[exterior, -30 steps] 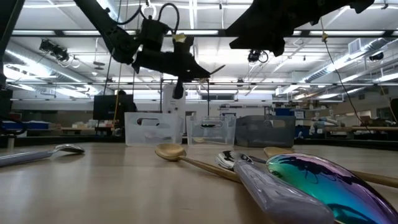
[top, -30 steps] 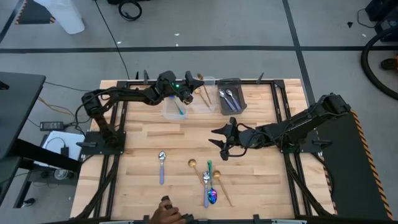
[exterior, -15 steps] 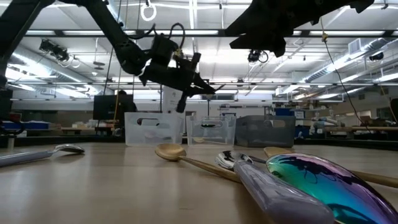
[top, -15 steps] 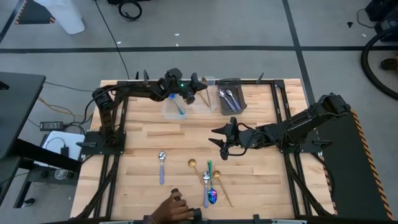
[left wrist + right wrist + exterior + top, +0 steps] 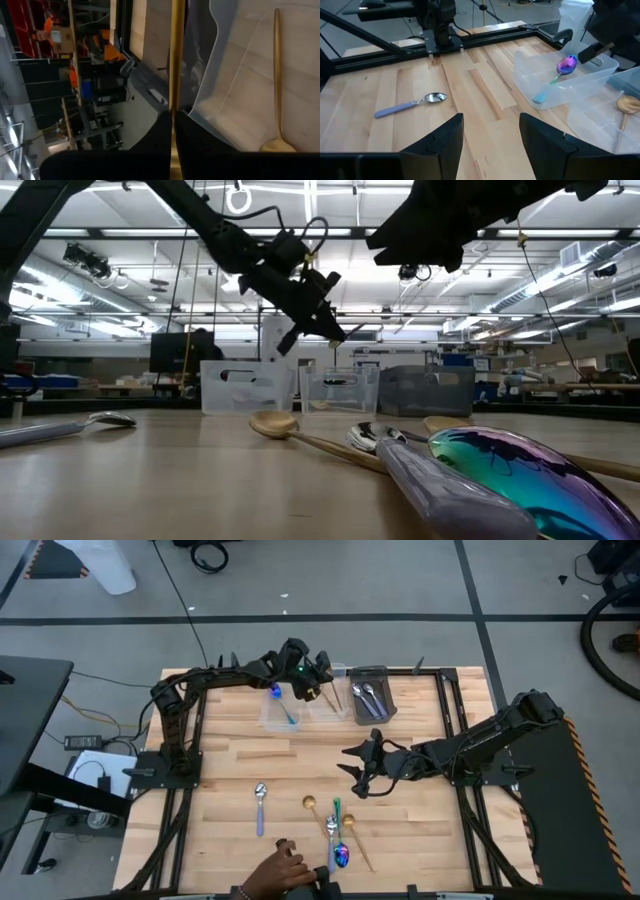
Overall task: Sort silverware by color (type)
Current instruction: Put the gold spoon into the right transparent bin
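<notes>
My left gripper point(image 5: 321, 674) hangs over the middle clear bin point(image 5: 336, 698) at the far edge, shut on a gold utensil point(image 5: 173, 60). One gold spoon point(image 5: 276, 80) lies in that bin. An iridescent spoon point(image 5: 559, 71) lies in the left clear bin point(image 5: 277, 716), and silver spoons point(image 5: 366, 698) lie in the dark grey bin point(image 5: 372, 700). Several pieces of silverware point(image 5: 335, 830) lie loose near the front edge. My right gripper point(image 5: 357, 766) hovers open over mid-table, nothing between its fingers. My left gripper pinches the gold utensil's slim handle point(image 5: 173, 107) between its two fingers point(image 5: 161, 131). The fingers lie along the handle, which runs forward from between them over the bin's rim. The gripper slants down toward the table's right. The utensil is being lowered toward the bin.
A person's hand point(image 5: 280, 872) reaches over the front edge beside the loose spoons. A silver spoon with a lilac handle point(image 5: 260, 804) lies apart to the left. Black frame rails point(image 5: 185, 770) run along the table's sides. Bare wood lies between the bins and the loose spoons.
My left gripper has come down over the middle clear bin and tipped its fingers downward, still shut on the gold utensil. The person's hand has come farther in over the front edge.
</notes>
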Controlling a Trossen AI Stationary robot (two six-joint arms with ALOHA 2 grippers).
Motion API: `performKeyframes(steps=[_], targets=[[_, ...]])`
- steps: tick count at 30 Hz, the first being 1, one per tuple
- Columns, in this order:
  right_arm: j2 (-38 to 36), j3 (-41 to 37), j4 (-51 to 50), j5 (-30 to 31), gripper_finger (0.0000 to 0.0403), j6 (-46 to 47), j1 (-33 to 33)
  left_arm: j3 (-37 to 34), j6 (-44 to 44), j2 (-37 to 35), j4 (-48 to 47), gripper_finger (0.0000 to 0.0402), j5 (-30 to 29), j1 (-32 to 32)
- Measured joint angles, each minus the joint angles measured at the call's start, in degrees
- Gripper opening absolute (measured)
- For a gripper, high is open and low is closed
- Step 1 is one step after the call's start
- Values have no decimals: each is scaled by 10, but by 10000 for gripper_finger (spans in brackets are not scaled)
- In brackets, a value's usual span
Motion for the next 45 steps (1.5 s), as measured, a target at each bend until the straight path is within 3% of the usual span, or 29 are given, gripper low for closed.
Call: performKeyframes(steps=[20,29,36,45], targets=[[0,0,0,16,203,-6,0,22,-10,2,-64,16,-32,0],[-20,0,-20,28,203,-11,6,130,-17,65,-183,16,-53,-4],[-69,0,-66,80,203,-18,21,139,-16,103,-192,16,-67,-12],[-85,0,-74,80,203,-28,23,140,-16,125,-218,16,-92,-11]])
